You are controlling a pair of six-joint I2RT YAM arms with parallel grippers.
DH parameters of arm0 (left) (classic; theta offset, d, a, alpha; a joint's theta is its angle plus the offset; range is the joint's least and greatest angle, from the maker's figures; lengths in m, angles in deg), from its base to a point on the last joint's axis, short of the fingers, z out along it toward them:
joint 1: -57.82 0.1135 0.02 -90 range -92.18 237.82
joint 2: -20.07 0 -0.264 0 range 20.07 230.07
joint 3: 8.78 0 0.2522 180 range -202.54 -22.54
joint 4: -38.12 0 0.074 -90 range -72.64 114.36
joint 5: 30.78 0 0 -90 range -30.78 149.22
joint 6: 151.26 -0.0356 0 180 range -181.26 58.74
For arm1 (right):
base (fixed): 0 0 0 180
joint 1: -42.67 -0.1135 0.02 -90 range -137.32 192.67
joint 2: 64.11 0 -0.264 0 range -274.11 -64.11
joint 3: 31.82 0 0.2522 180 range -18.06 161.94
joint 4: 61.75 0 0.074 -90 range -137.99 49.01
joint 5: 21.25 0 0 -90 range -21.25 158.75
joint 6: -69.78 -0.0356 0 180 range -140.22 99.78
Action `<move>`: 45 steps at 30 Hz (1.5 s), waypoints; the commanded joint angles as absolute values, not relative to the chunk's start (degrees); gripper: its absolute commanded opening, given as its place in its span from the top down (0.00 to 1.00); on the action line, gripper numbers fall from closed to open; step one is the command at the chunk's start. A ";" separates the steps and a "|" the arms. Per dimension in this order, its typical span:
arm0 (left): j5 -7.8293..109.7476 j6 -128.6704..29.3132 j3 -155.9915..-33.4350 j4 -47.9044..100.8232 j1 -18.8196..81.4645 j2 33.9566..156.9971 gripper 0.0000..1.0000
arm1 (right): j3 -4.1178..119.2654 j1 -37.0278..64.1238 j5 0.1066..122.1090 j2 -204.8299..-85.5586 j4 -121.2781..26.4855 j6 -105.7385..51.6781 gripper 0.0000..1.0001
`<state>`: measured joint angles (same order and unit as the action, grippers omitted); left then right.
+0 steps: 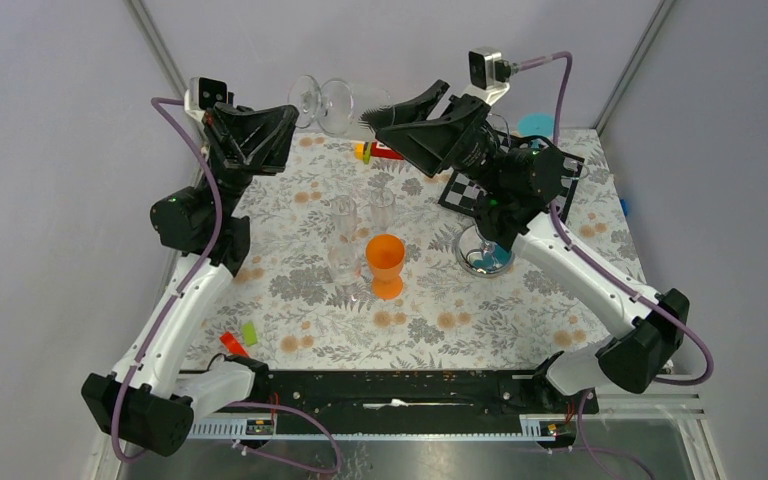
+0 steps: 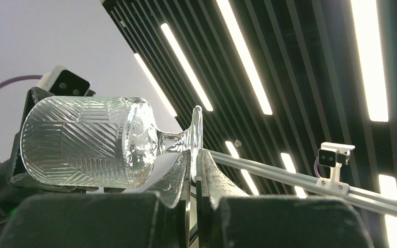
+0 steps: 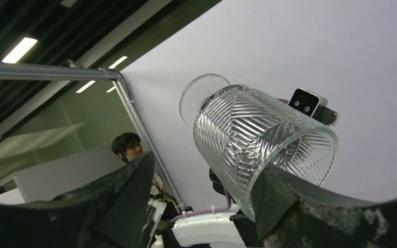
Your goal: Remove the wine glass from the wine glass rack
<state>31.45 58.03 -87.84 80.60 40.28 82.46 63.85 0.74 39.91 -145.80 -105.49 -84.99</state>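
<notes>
Top external view: near the table's middle an orange cup (image 1: 386, 262) stands beside clear glasses (image 1: 345, 240). Right of them is the wine glass rack (image 1: 474, 260), partly hidden. Farther off, the wine glass (image 1: 338, 104) lies sideways in the air. The left gripper (image 1: 292, 110) is clamped on its foot, and the right gripper (image 1: 400, 108) is spread wide astride its bowl's rim.

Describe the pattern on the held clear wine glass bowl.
Wine glass bowl: ribbed diagonal chevrons, clearest in left wrist view.
</notes>
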 commanded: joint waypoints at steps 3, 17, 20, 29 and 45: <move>34.05 65.04 -90.23 86.09 40.31 80.32 1.00 | 68.74 0.98 34.07 -146.88 -114.36 -91.67 0.38; 31.41 59.04 -96.10 86.51 40.24 82.38 0.69 | 69.33 1.01 33.52 -146.27 -119.52 -92.72 1.00; 29.59 50.56 -97.42 80.19 40.24 80.86 0.41 | 68.78 0.96 34.56 -145.51 -119.38 -91.97 1.00; 28.83 14.29 -92.38 50.20 40.24 72.21 0.14 | 68.68 0.94 43.89 -138.02 -91.68 -72.74 1.00; 83.20 -38.67 -95.26 -5.02 40.33 67.51 0.12 | 97.08 -8.15 61.87 -149.85 -21.42 -44.93 1.00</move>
<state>69.96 -28.96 -93.24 3.23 40.17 68.28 88.50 -4.20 57.37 -143.90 -37.10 -53.03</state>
